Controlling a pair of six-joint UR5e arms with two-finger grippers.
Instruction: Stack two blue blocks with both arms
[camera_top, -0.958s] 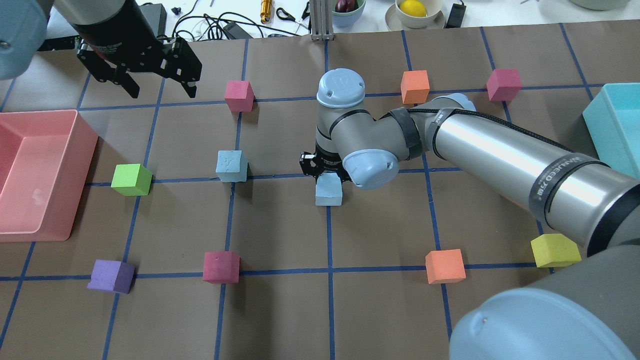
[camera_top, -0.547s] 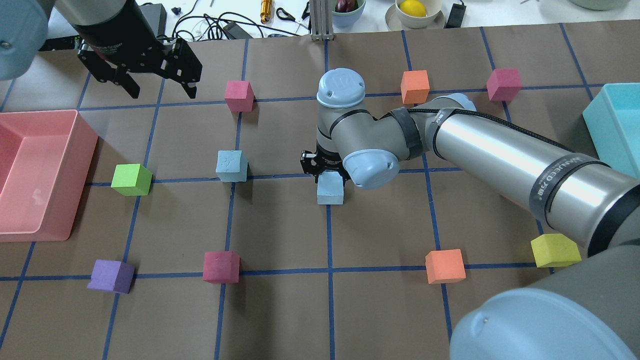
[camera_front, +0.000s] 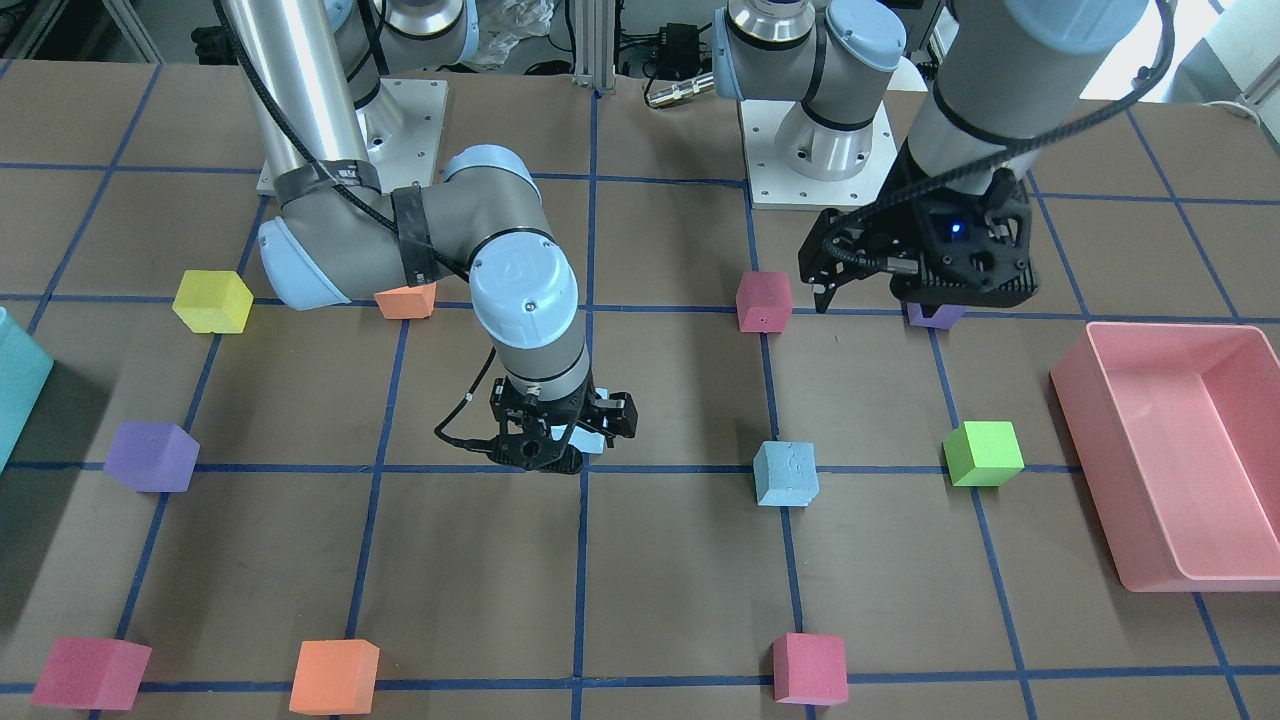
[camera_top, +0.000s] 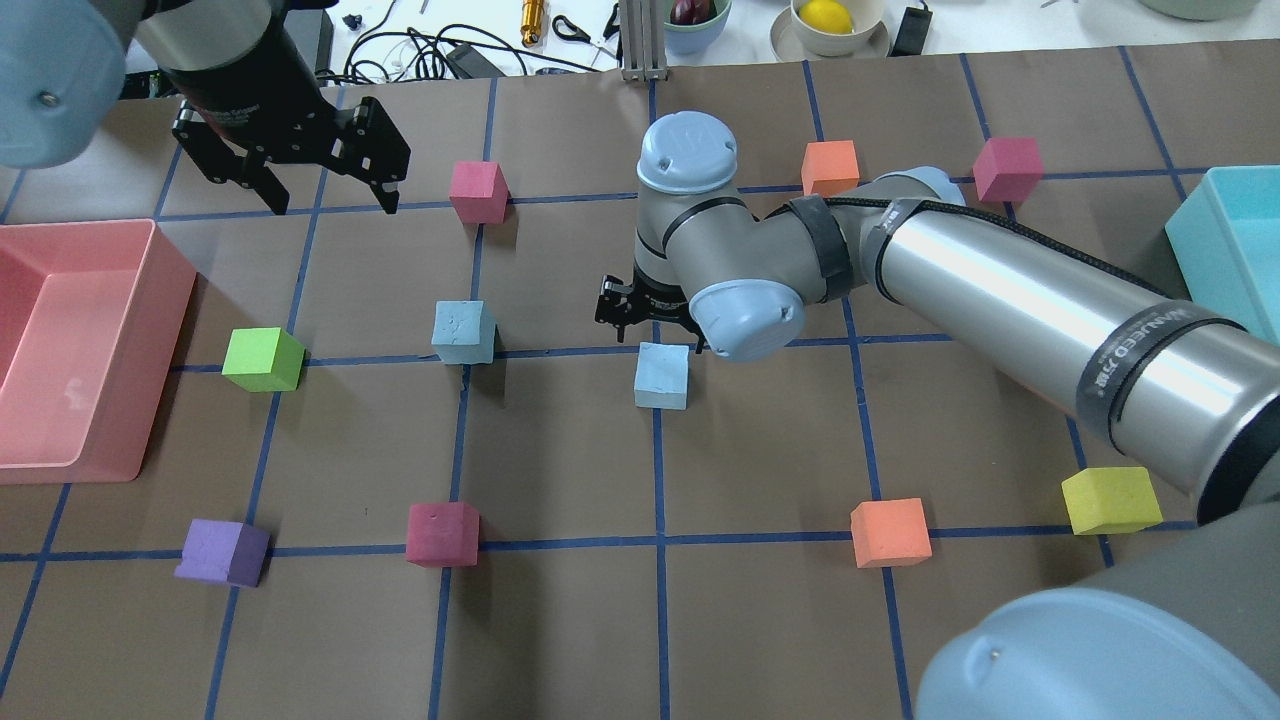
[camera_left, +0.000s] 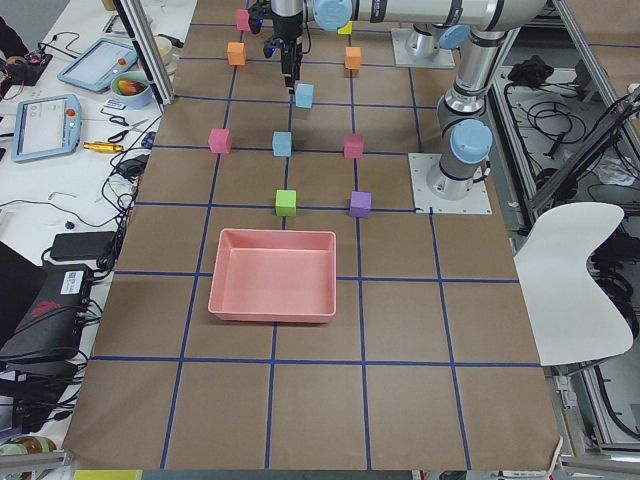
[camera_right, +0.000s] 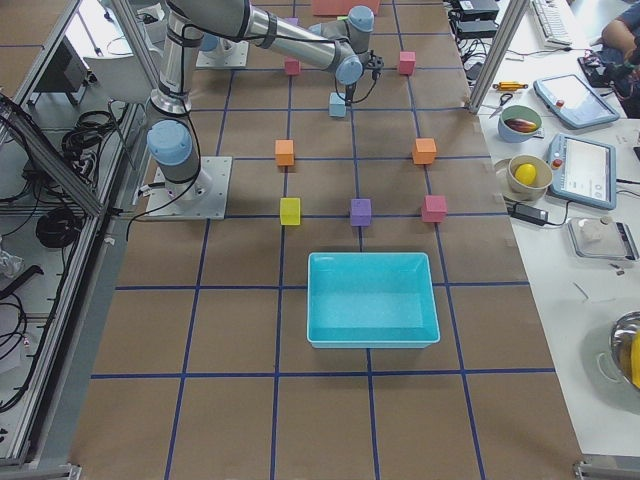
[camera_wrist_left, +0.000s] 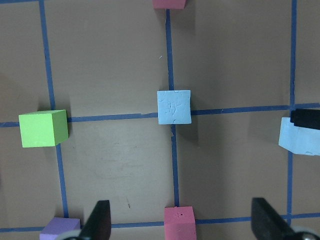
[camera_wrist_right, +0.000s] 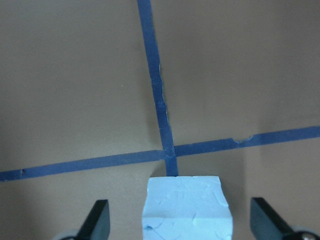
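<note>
1. the left gripper (camera_top: 333, 205) hangs over the far left of the table (camera_top: 560, 620), fingers spread wide, holding nothing.
2. 1 blue block (camera_top: 464, 332), pale sky-blue with a cracked top face, sits well apart from both grippers.
3. the other blue block (camera_top: 662, 375), equally pale and scuffed, rests on the centre tape line (camera_top: 660, 480).
4. the right gripper (camera_top: 628, 312) is just beside it, fingers parted with gaps either side, grasping nothing.
</note>
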